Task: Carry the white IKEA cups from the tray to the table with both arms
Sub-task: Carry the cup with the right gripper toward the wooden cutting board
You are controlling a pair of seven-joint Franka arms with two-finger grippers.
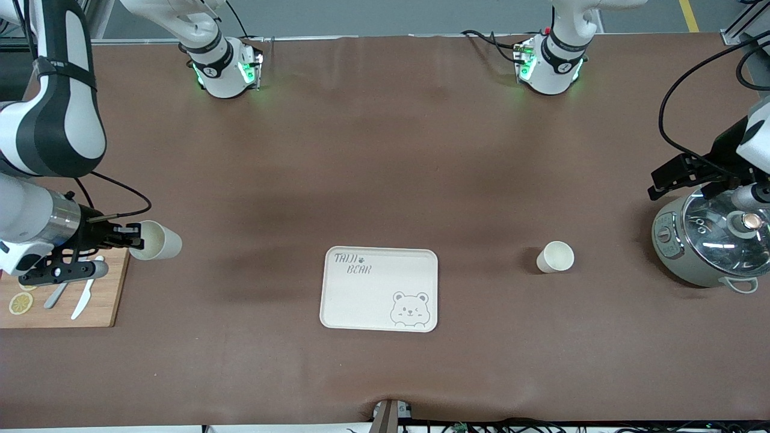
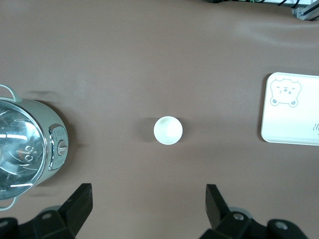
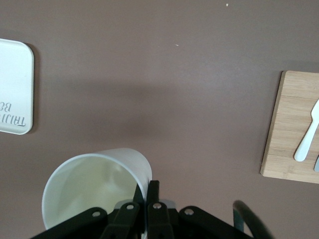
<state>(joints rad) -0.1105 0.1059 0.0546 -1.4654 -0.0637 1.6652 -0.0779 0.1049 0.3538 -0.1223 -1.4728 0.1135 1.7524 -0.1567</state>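
Note:
One white cup (image 1: 555, 257) stands upright on the table, between the tray (image 1: 373, 304) and the cooker; it also shows in the left wrist view (image 2: 168, 130). My left gripper (image 1: 662, 180) hangs open and empty over the cooker's edge, its fingers (image 2: 79, 201) wide apart and short of that cup. My right gripper (image 1: 135, 239) is shut on the rim of the second white cup (image 1: 157, 240), one finger inside and one outside (image 3: 153, 191). It holds this cup (image 3: 94, 184) tilted on its side over the table beside the wooden board.
A cream tray with a bear drawing (image 2: 291, 119) lies mid-table, also in the right wrist view (image 3: 15, 89). A grey cooker with a glass lid (image 1: 716, 240) stands at the left arm's end. A wooden board (image 1: 66, 300) with cutlery and lemon slices lies at the right arm's end.

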